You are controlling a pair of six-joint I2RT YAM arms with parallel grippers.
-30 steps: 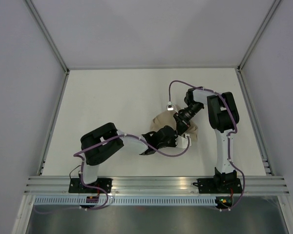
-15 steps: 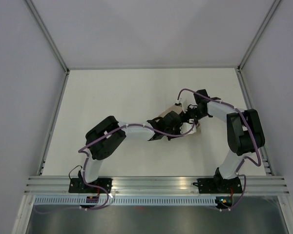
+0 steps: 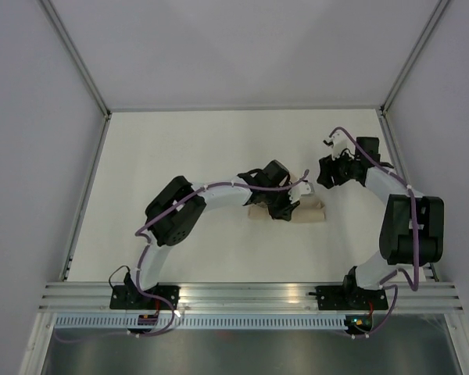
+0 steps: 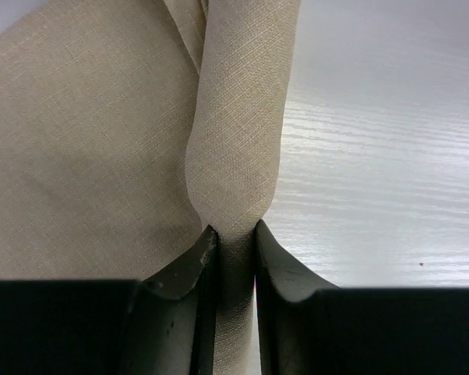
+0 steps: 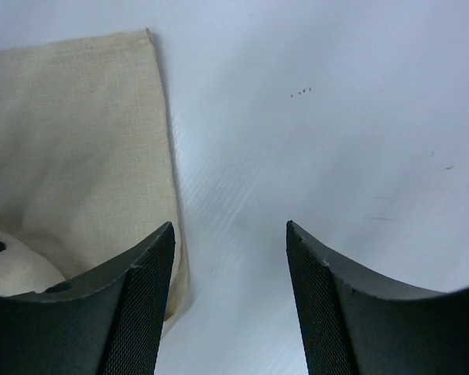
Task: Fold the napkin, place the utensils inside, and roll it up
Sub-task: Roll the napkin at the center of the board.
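The white table (image 3: pixel 180 156) carries the beige napkin (image 3: pixel 311 212), which lies only partly rolled just right of centre in the overhead view. The left gripper (image 4: pixel 232 234) pinches a rolled fold of the napkin between narrowly spaced jaws. The right gripper (image 5: pixel 230 226), upper right of the napkin, stands spread wide over bare table and holds nothing.

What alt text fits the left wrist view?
The left pincer is shut on a rolled ridge of the beige napkin running up the frame. Flat cloth fills the picture's left side; bare white table fills its right.
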